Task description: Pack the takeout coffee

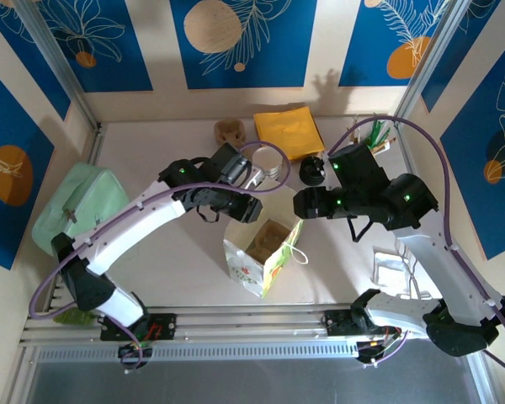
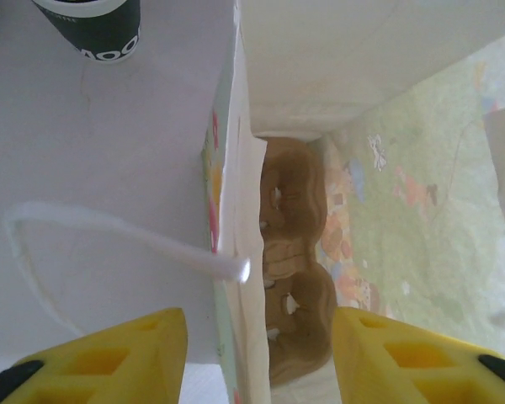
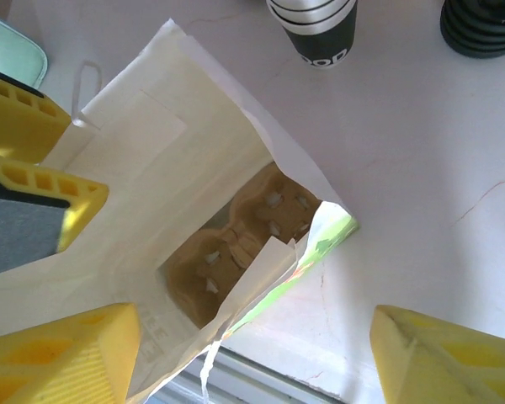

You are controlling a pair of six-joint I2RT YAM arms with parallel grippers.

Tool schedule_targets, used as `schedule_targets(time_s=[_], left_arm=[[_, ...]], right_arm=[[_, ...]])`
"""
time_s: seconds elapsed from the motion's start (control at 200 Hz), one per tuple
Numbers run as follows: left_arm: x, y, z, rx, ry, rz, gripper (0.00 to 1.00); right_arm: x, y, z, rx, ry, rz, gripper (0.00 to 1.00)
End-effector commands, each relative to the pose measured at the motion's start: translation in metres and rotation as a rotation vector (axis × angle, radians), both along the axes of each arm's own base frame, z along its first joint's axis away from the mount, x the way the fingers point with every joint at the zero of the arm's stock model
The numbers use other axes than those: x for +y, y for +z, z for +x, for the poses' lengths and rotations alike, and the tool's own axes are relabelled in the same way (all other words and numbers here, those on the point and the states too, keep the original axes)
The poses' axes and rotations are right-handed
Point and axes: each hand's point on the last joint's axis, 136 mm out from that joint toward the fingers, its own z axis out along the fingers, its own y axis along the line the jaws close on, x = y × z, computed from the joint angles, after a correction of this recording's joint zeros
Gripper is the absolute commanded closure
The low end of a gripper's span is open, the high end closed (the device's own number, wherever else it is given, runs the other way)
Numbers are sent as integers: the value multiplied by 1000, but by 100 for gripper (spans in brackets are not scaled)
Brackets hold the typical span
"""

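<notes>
Top external: the open flowered paper bag [image 1: 246, 268] stands in the middle of the white counter [image 1: 181, 269], with bare room on its left and both arms close over its mouth. Where the lidded takeout coffee stands, or how it points, I cannot tell. Left wrist: the left gripper [image 2: 259, 324] straddles the bag's wall, fingers apart, gripping nothing. Right wrist: the right gripper [image 3: 254, 324] hangs wide open over the mouth, a brown pulp tray [image 3: 265, 206] inside.
</notes>
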Motion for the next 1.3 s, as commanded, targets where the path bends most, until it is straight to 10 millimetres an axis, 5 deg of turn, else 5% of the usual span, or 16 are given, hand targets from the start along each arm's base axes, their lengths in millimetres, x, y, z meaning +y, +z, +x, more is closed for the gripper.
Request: schedule_targets(time_s=[0.0, 0.45, 0.745, 1.296], left_arm=[[2, 7, 3, -56, -4, 35, 61], [24, 45, 2, -253, 61, 79, 100], [41, 71, -6, -380, 104, 64, 100], [46, 77, -15, -509, 87, 136, 100]], right_arm=[[5, -2, -7, 41, 15, 50, 27], [5, 10, -7, 25, 16, 146, 27], [5, 7, -3, 39, 10, 176, 27], [3, 5, -2, 56, 4, 217, 27]])
